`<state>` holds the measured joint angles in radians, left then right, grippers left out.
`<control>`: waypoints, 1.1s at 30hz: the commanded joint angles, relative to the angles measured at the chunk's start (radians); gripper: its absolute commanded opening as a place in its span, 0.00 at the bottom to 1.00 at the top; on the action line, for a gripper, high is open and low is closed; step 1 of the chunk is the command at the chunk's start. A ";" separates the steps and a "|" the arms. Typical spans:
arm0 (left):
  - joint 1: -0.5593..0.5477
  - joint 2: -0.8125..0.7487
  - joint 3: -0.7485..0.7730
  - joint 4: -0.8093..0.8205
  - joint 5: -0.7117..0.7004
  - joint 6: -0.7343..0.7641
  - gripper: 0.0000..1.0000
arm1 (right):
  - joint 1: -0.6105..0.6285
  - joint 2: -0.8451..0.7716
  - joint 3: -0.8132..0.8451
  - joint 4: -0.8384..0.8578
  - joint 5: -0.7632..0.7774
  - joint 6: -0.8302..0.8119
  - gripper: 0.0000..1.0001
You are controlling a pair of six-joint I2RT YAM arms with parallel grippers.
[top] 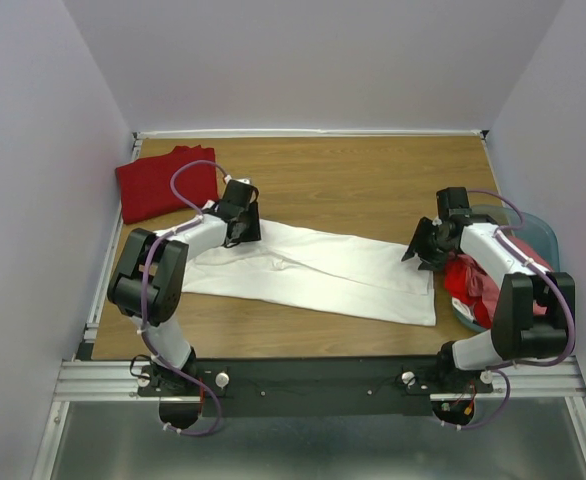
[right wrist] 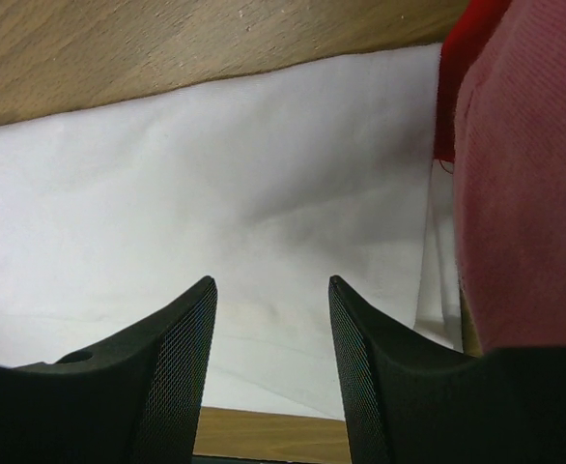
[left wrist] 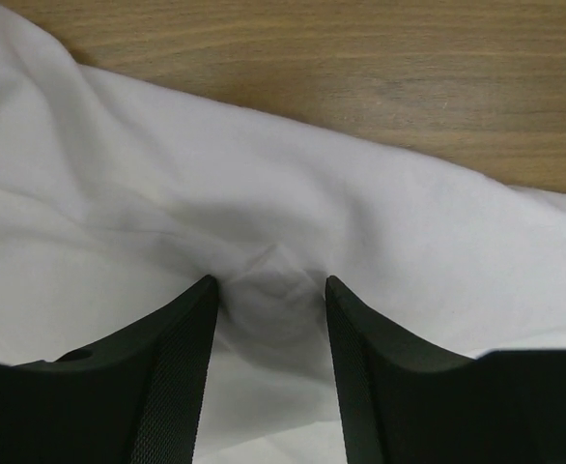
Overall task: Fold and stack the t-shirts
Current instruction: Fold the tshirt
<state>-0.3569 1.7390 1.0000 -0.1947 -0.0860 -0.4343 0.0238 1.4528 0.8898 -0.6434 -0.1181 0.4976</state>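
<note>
Cloth is stretching across the middle of the table [top: 353, 175]: the white shirt [top: 318, 272] is lying as a long band running left to right, its left end slanting slightly farther from the bases. Each end is sitting under its own arm, the left gripper [left wrist: 268, 282] pressing down with jaws partly apart and a pucker of cloth between them, the right gripper [right wrist: 271, 282] hovering with jaws apart, gripping nothing. A folded red shirt [top: 163, 185] is lying at the far left corner, and more shirts [top: 470, 280] are spilling from the bin [top: 545, 235] beside the right end.
</note>
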 commanded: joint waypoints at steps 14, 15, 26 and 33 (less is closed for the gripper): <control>-0.060 -0.101 -0.004 -0.086 -0.100 -0.043 0.38 | 0.008 0.001 -0.011 0.022 -0.020 0.006 0.57; -0.062 -0.110 -0.004 -0.091 -0.100 -0.046 0.38 | 0.010 0.001 -0.009 0.022 -0.022 0.007 0.57; -0.065 -0.210 -0.031 -0.104 -0.110 -0.055 0.37 | 0.042 0.029 0.006 0.030 -0.020 0.010 0.57; -0.068 -0.205 -0.055 -0.063 -0.092 -0.050 0.29 | 0.051 0.037 0.008 0.031 -0.020 0.010 0.56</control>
<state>-0.4149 1.5318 0.9634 -0.2790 -0.1711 -0.4839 0.0677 1.4784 0.8898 -0.6239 -0.1230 0.4980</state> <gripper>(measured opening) 0.249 0.566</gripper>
